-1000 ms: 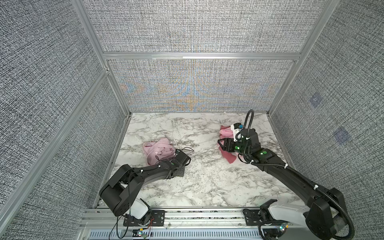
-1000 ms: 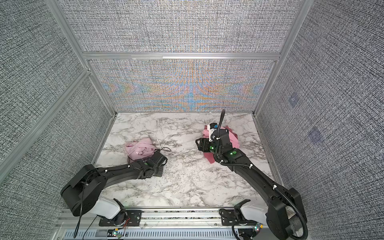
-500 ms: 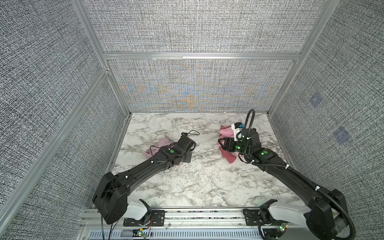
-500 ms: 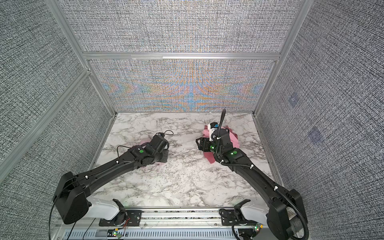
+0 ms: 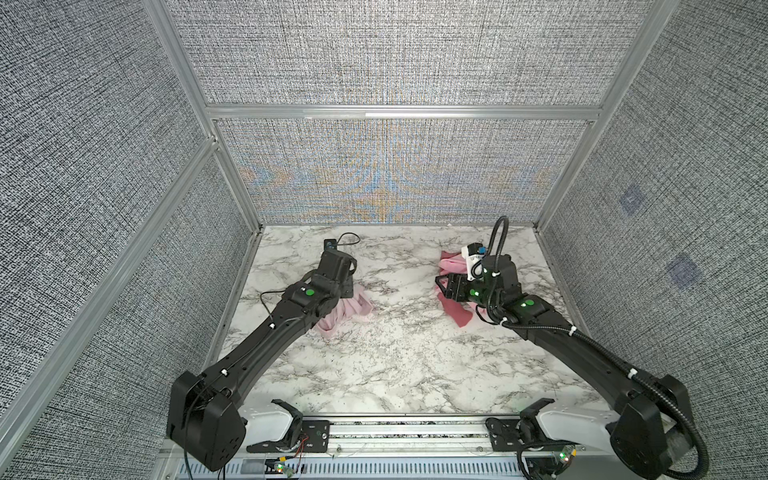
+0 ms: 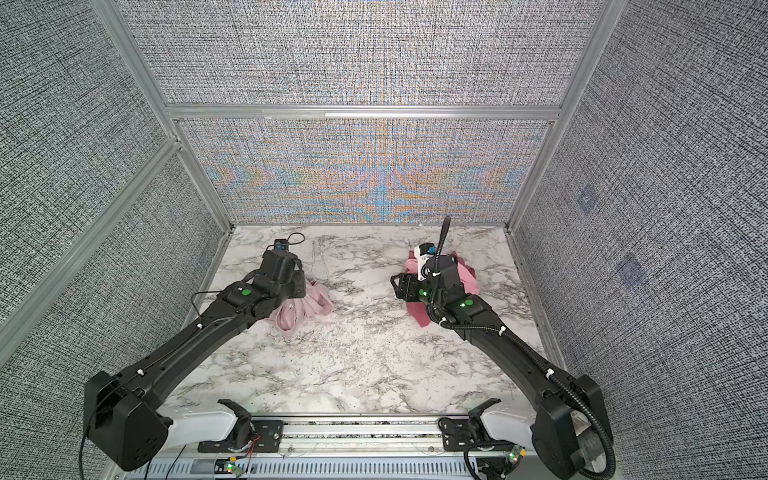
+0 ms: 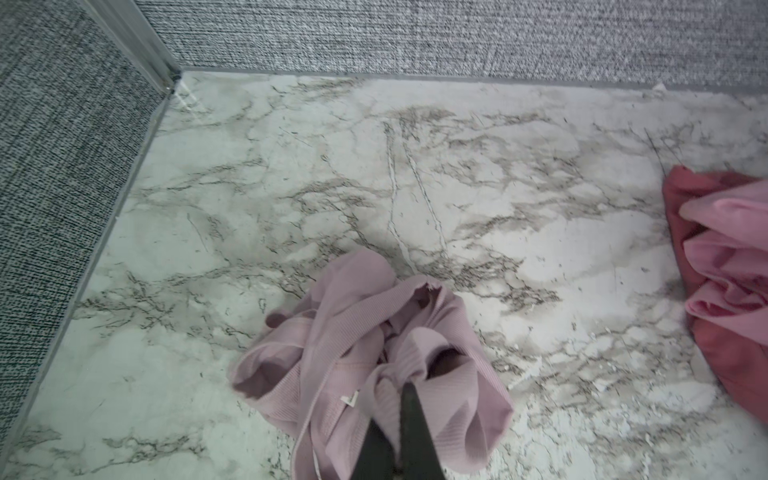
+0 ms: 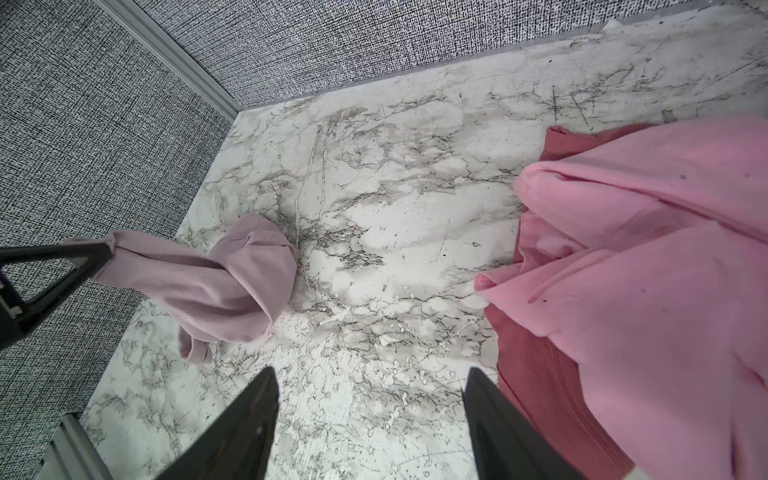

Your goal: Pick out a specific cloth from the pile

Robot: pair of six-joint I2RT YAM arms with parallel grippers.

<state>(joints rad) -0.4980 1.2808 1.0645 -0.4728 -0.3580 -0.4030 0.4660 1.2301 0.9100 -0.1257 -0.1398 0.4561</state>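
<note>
Cloth [image 5: 358, 308] half-aloft now (left end effector [image 7: 409, 395])

The left arm [image 5: 270, 345] hides part of the cloth [image 5: 359, 307].

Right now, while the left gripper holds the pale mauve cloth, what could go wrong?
1. The left gripper pinches only one end of the cloth, whose other end lies bunched on the table; the soft fabric may slip out.
2. The right gripper stands open close beside the pile; a careless move could snag the bright pink cloth.
</note>
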